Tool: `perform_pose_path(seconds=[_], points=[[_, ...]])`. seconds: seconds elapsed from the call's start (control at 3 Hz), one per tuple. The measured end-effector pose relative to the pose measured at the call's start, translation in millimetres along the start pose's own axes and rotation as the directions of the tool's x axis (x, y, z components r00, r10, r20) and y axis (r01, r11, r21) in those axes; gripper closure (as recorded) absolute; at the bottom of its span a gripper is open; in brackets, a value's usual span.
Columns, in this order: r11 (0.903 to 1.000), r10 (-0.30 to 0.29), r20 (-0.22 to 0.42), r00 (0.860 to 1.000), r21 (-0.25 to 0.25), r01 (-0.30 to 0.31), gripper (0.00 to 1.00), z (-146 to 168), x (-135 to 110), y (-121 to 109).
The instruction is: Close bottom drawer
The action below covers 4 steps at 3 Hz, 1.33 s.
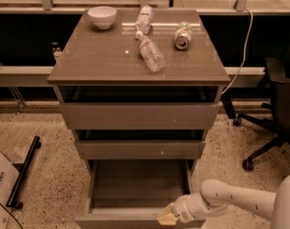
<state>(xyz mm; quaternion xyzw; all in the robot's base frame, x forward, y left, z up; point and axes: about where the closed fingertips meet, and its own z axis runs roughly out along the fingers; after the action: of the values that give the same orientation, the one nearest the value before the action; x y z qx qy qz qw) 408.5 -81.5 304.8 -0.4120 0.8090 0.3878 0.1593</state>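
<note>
The glossy grey-brown flat top [97, 61] of the three-drawer cabinet carries a small white round bowl [102, 17] standing upright at its back left. A clear plastic bottle [144, 19] lies on its side at the back middle, and a second clear plastic bottle [151, 55] lies slantwise near the centre. A silvery metal can [183, 35] lies on its side at the back right. A tiny white speck [127, 53] sits just left of the second bottle. The pale gripper [166, 216] is well below, at the front edge of the pulled-out bottom drawer [135, 185].

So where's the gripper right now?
In the camera view, the gripper sits low and right of centre, at the front edge of the pulled-out bottom drawer.
</note>
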Motion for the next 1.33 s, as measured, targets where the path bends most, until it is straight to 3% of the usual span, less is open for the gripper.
perform_pose_path(seconds=[0.67, 1.33], points=[[0.9979, 0.045, 0.044, 0.998, 0.045, -0.047, 1.00, 19.9, 28.0, -27.8], [0.9879, 0.138, 0.057, 0.989, 0.063, -0.142, 1.00, 39.6, 60.3, -51.6]])
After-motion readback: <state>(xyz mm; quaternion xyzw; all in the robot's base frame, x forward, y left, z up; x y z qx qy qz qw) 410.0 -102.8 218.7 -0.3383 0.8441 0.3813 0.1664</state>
